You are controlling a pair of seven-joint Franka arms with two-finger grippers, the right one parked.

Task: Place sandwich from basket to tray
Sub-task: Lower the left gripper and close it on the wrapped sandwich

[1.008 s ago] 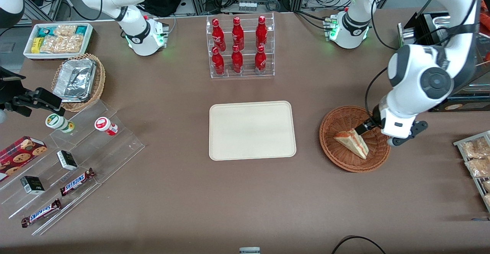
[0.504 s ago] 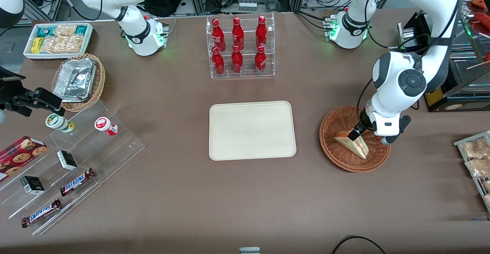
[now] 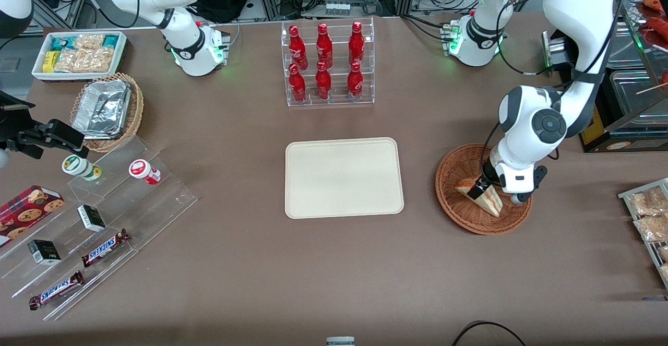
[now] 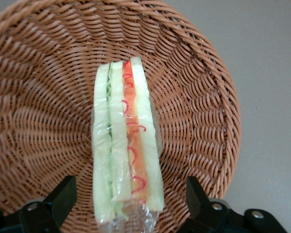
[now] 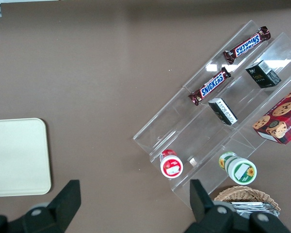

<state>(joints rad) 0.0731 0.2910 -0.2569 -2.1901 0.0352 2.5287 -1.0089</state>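
On the brown tabletop (image 3: 323,273), toward the working arm's end, the reddish-brown wicker basket (image 3: 459,215) holds the sandwich (image 3: 488,200), which lies in it wrapped in clear film with its orange and green filling along the cut edge. The gripper (image 3: 478,188) is above the basket, over the sandwich. In the wrist view its two black fingers (image 4: 63,194) stand wide apart, one on each side of the sandwich (image 4: 126,145), with a gap between each and the bread; they hold nothing. The cream tray (image 3: 344,177) lies bare at mid-table, well apart from the basket. Farther from the camera stands a clear rack of red bottles (image 3: 326,64).
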